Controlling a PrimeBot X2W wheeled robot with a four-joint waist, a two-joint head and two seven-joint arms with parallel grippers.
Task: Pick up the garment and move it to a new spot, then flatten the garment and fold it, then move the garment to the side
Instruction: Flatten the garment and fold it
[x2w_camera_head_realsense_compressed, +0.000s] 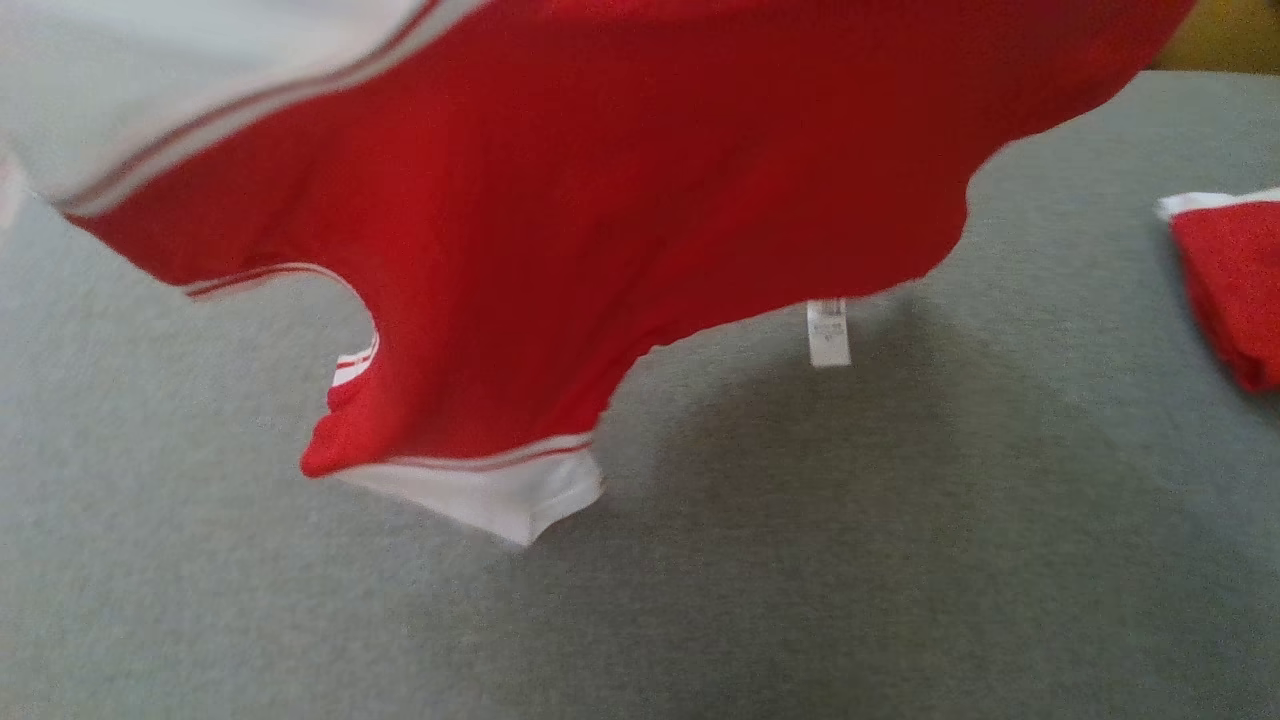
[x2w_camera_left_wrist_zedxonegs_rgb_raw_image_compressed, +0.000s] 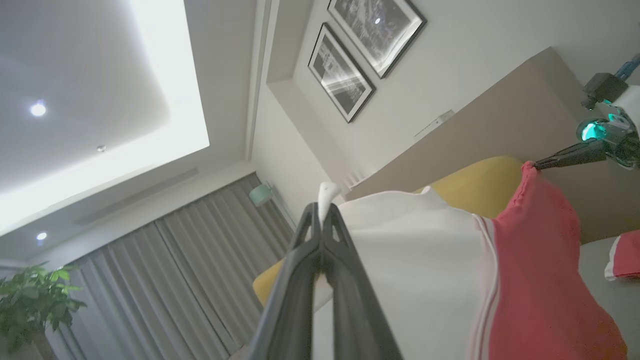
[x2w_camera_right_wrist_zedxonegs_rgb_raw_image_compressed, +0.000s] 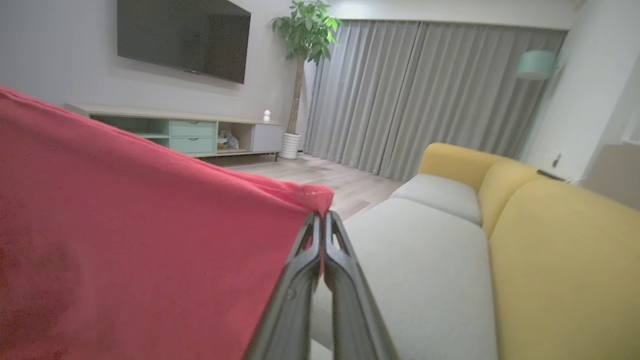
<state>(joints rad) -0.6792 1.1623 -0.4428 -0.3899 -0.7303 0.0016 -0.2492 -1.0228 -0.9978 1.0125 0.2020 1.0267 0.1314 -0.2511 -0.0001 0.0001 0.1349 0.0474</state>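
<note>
The garment (x2w_camera_head_realsense_compressed: 640, 200) is being held spread above the grey cushion (x2w_camera_head_realsense_compressed: 900, 560), its white left corner being pinched by the closed left gripper (x2w_camera_left_wrist_zedxonegs_rgb_raw_image_compressed: 323, 212) and its red right corner by the closed right gripper (x2w_camera_right_wrist_zedxonegs_rgb_raw_image_compressed: 322, 220).

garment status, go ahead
Left tool shut on white part, right tool shut on red edge. Garment hanging over grey surface. Other red cloth at right, apart.

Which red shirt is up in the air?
The big red-and-white garment, hanging above; the smaller red garment lies on the grey surface at the right.
</note>
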